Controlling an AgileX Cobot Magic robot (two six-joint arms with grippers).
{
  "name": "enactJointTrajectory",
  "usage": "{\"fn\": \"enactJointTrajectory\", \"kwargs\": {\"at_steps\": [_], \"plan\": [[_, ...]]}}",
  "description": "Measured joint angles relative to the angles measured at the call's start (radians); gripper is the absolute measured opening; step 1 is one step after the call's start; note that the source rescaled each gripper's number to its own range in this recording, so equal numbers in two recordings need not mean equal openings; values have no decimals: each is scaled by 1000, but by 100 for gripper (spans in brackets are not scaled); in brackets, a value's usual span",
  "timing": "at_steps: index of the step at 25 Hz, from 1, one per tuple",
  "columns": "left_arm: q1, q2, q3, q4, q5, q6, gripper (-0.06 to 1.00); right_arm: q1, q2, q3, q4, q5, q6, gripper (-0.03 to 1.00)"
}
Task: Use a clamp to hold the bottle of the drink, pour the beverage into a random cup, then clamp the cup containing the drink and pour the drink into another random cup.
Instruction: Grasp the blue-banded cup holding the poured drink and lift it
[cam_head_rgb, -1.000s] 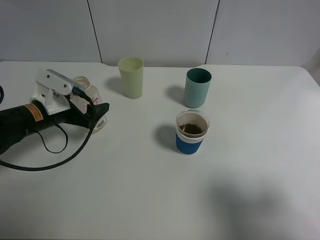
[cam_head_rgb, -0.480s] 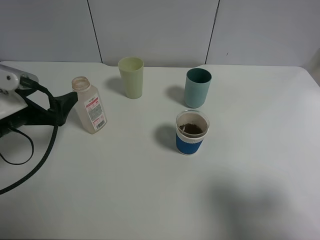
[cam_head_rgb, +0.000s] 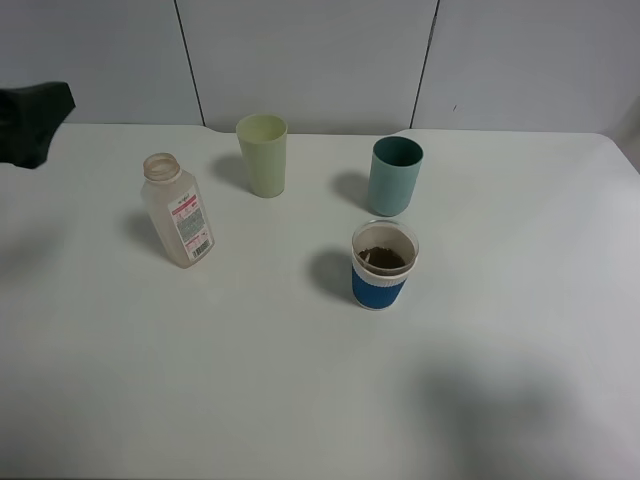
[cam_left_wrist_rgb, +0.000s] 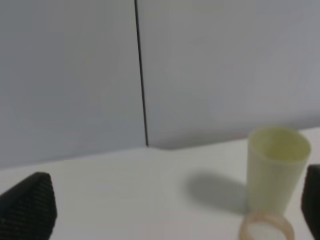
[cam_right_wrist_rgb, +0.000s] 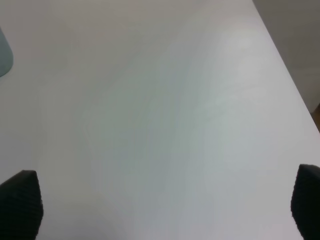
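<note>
The bottle of the drink (cam_head_rgb: 178, 212) stands upright on the counter (cam_head_rgb: 250, 380) at its left side, uncapped and free of any grip. The blue-and-white paper cup (cam_head_rgb: 384, 263) sits near the centre and holds a dark drink, so the first pour appears complete. The teal tumbler (cam_head_rgb: 396, 175) stands just behind it; its contents cannot be read. The yellow-green tumbler (cam_head_rgb: 262, 153) stands apart, behind the bottle.

Left hand (cam_left_wrist_rgb: 170, 207): released, jaws wide, nothing between them, well apart from the bottle. Right hand (cam_right_wrist_rgb: 162, 202): released, empty, over bare counter.

Remaining, by judgement: grasp the filled paper cup and pour into the teal tumbler.
</note>
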Motion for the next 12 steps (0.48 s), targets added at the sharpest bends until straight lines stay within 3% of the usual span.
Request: {"fn": "enactJointTrajectory", "kwargs": {"at_steps": [1, 3, 4, 5, 12], "plan": [[0, 0, 0, 0, 0, 0, 100, 0, 0, 0, 0, 0, 0, 100], [0, -68, -56, 7, 131, 7, 100, 0, 0, 0, 0, 0, 0, 100], [0, -98, -92, 8, 216, 10, 100, 0, 0, 0, 0, 0, 0, 100], [0, -157, -160, 9, 366, 11, 100, 0, 0, 0, 0, 0, 0, 100], [0, -340, -351, 16, 814, 10, 100, 0, 0, 0, 0, 0, 0, 100]]}}
